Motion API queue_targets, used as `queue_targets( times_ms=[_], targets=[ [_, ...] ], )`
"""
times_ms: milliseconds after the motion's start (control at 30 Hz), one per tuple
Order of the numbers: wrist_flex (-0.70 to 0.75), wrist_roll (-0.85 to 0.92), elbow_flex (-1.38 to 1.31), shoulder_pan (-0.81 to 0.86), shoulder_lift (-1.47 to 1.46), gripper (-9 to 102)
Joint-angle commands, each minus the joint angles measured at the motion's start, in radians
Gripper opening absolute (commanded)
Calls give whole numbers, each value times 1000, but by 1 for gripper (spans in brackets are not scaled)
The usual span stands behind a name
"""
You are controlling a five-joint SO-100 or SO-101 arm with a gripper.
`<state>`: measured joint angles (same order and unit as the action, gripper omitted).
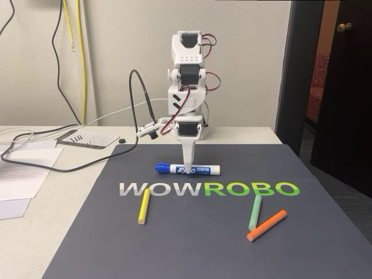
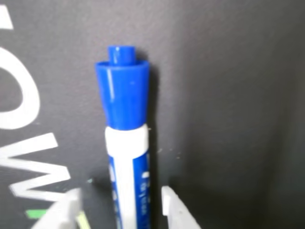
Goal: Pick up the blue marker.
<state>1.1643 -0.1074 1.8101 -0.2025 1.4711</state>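
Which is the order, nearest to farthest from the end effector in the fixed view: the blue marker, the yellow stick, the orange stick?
1. Blue marker, lying right at the end effector.
2. Yellow stick, nearer the camera, on the left.
3. Orange stick, nearer the camera, far right, beside the green stick.

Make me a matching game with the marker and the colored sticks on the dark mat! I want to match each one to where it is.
Things:
1. blue marker
2. yellow stick
3. green stick
4. orange stick

Places, in the fixed view:
A. lowest down, on the right
B. below the white letters, on the left
C. above the letters, under the gripper
D. below the green letters, touching the orange stick

Pairs: 1-C, 2-B, 3-D, 4-A
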Motion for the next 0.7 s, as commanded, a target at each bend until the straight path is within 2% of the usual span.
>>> queue_targets(
  times_ms=[0,433,667],
  targets=[
    [21,-15,-49,2,-3,27],
    [25,-21,-49,-15,-52,24],
    [25,-15,-52,-28,-57,15]
  ],
)
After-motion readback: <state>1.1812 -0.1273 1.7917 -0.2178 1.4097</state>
